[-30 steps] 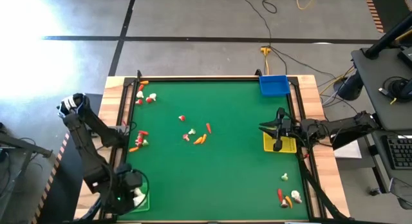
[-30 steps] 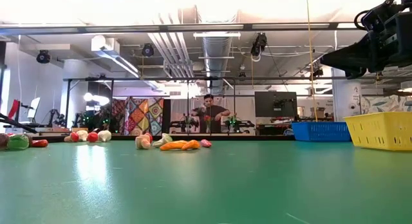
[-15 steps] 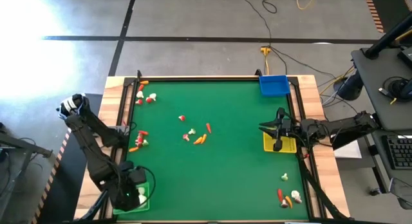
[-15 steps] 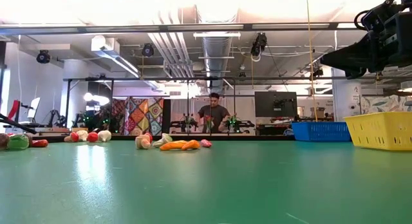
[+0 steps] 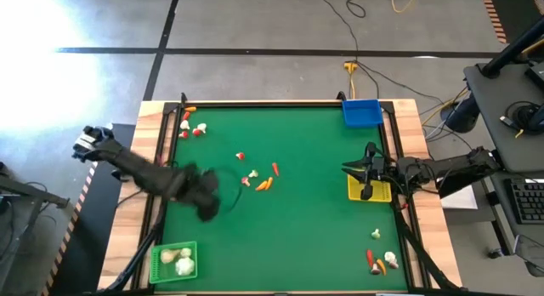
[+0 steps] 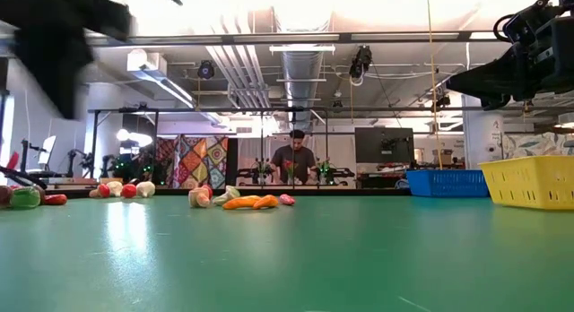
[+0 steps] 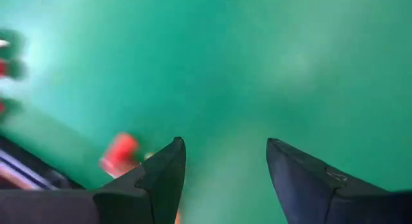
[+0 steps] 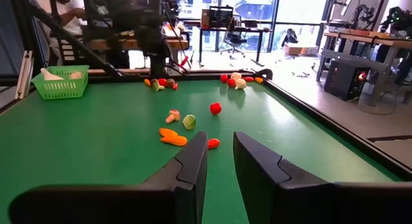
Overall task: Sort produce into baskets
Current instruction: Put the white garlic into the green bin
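My left gripper point(image 5: 205, 202) is open and empty above the green table, left of its middle; it is blurred here and in the low view point(image 6: 63, 43). Its wrist view point(image 7: 225, 166) shows bare mat between the fingers and a red piece point(image 7: 120, 153) beside the left one. The green basket point(image 5: 174, 262) at the near left corner holds whitish bulbs. My right gripper point(image 5: 367, 175) waits, open and empty, over the yellow basket point(image 5: 371, 190) at the right edge. The blue basket point(image 5: 361, 113) stands at the far right corner.
Produce lies in clusters: at the far left point(image 5: 192, 126), at the left edge point(image 5: 183, 185), mid-table point(image 5: 259, 180) and at the near right corner point(image 5: 378, 260). A dark raised rim runs around the table. A person point(image 6: 296, 160) stands in the room beyond.
My left gripper has left the green basket at the near left corner and swept fast toward the far edge and the table's middle, now blurred. The basket, covered by the gripper before, now shows whitish bulbs inside.
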Robot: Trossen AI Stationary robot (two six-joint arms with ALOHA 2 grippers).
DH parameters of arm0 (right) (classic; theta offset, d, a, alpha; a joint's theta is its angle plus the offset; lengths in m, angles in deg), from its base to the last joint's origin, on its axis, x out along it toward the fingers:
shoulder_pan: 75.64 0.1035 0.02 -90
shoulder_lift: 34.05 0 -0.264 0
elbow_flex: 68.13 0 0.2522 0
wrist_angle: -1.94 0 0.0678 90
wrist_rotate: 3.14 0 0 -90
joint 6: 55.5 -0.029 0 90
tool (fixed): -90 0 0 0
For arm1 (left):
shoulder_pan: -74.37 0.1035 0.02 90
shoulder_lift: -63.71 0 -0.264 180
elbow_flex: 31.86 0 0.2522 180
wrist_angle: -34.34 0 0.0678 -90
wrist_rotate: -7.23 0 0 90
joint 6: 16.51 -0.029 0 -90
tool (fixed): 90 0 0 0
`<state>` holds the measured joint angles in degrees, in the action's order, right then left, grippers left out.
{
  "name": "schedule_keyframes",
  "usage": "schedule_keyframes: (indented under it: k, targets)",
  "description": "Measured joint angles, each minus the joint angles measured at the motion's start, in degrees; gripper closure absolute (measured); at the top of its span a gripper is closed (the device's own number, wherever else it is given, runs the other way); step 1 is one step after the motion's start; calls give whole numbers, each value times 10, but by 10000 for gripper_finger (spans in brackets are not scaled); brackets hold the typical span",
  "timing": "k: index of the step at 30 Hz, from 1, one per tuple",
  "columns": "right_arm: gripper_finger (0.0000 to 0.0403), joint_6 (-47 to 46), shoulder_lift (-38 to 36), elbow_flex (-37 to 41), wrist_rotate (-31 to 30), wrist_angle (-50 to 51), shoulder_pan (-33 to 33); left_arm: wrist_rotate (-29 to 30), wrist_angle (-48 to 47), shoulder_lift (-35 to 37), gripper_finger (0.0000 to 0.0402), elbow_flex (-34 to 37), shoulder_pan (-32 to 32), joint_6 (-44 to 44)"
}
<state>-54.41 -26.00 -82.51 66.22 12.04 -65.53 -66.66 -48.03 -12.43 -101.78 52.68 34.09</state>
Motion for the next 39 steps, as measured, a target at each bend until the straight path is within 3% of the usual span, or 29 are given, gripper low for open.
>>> schedule_keyframes:
  k: [9,15,19,25,33,39]
  targets:
    - [335,0,0,0,0,0,0,5,27,-56,199,3,464,-309]
    - [335,0,0,0,0,0,0,6,75,-112,166,-26,661,-387]
    - [335,0,0,0,0,0,0,5,111,-145,143,-47,713,-408]
    - [335,0,0,0,0,0,0,-12,136,-196,122,-69,721,-431]
    - [335,0,0,0,0,0,0,-19,206,-240,126,-65,732,-427]
    - [335,0,0,0,0,0,0,-20,191,-253,138,-60,737,-414]
